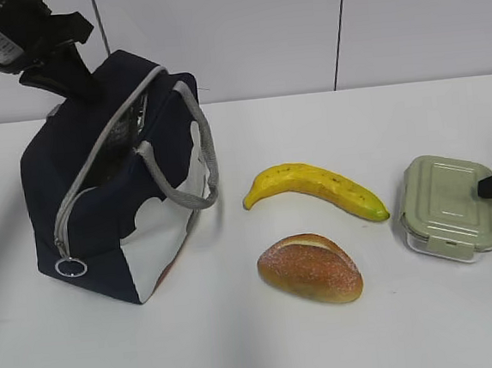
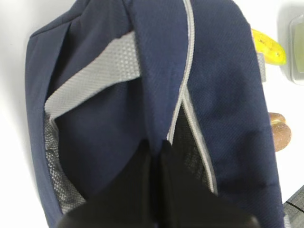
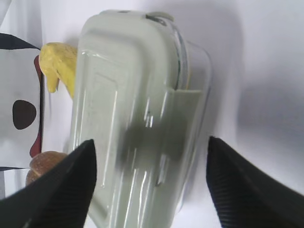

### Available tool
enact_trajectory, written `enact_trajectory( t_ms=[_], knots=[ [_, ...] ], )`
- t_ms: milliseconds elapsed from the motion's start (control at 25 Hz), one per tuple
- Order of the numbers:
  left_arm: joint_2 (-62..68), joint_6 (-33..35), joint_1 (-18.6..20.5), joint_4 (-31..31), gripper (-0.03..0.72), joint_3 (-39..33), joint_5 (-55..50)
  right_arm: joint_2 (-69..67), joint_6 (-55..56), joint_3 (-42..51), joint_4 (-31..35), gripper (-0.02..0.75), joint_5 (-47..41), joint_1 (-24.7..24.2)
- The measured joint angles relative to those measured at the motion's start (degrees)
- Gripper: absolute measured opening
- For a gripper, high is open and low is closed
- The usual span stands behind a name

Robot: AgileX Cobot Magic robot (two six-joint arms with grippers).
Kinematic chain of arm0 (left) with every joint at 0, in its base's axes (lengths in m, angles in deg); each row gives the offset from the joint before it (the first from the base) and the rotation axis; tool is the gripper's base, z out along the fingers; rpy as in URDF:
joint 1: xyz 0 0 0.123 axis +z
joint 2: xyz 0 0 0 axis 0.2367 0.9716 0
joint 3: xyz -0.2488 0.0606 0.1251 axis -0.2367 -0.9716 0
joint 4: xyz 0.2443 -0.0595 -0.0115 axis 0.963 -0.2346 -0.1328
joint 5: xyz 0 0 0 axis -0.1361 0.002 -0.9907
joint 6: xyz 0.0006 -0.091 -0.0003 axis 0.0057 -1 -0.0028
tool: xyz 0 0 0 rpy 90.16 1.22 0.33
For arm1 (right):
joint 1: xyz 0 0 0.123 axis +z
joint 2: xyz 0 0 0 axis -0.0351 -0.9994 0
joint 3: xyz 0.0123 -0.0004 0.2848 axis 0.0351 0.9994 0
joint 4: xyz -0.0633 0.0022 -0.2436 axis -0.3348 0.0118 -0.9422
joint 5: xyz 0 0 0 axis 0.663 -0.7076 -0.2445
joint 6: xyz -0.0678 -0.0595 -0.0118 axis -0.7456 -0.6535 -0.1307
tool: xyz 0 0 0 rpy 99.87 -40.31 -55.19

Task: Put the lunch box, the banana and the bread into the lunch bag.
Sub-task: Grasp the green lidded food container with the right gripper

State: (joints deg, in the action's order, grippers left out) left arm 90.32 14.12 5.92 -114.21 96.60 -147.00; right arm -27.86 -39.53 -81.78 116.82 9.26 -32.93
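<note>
1. Lunch box (image 1: 449, 205) sits on the worktop (image 1: 243, 348), right of the banana (image 1: 316, 191) — rigid, smooth-lidded, likely slippery; grip its long sides.
2. Right gripper (image 3: 151, 178) straddles it, jaws wide.
3. Left gripper (image 2: 156, 156) pinches the lunch bag (image 1: 101, 197) rim.

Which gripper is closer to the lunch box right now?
Right. The right gripper straddles the lunch box, jaws open on either side. The left gripper is across the table, shut on the lunch bag top edge.
</note>
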Motion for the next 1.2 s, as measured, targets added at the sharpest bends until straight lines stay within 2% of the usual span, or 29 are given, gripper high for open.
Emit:
enact_trajectory(
  t_ms=[1200],
  knots=[
    [0.00, 0.00, 0.00, -0.06, -0.001, 0.00, 0.00, -4.50, -2.86, 0.00, 2.68, 0.522, -2.83, 0.00]
  ],
)
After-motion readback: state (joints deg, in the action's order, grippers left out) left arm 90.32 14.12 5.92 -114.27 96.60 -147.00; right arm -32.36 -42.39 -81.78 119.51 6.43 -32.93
